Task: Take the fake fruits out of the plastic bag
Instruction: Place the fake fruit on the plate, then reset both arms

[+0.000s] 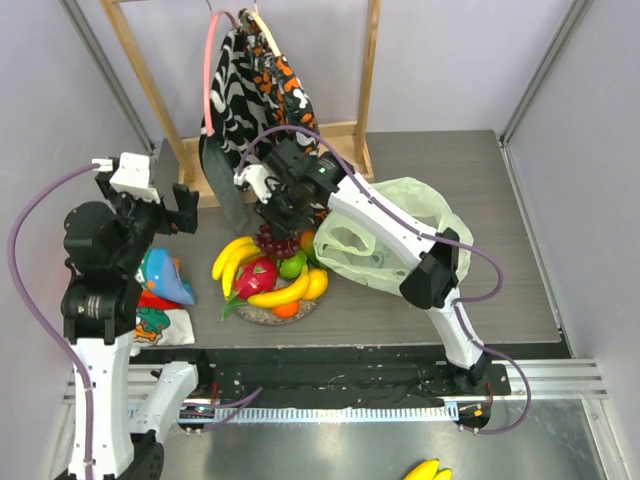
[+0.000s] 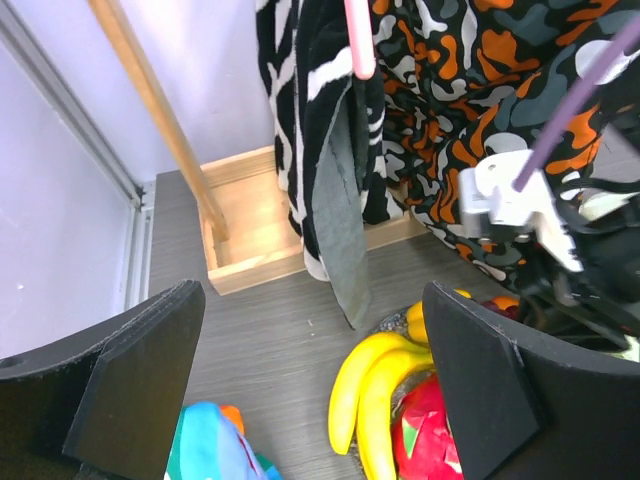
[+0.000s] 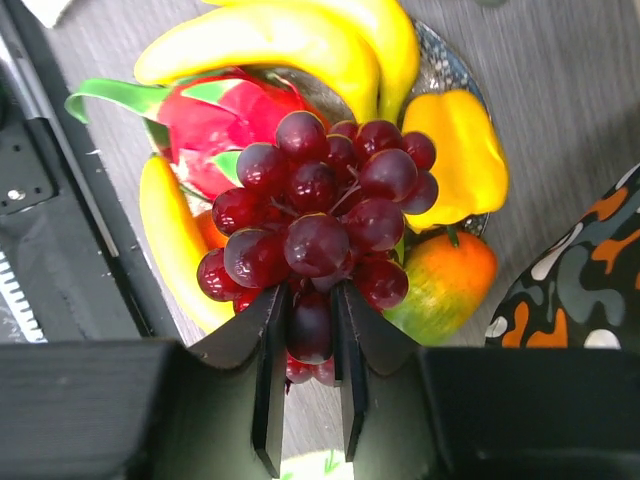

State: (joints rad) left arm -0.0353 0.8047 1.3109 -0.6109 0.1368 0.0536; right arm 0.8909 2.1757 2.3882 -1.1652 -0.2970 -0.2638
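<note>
Progress: we see fake fruits piled on plate toward near edge of table | right gripper clamped on grapes above this pile | left gripper released, idle | plastic bag right of plate, seemingly empty, inside partly hidden

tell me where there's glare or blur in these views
right wrist: grapes sharp, a small white glint on each, right fingers dark and shadowed; left wrist: left fingers loom soft-edged near the lens, patterned cloth crisp; top external: even light, plastic bag pale, faint shadows
</note>
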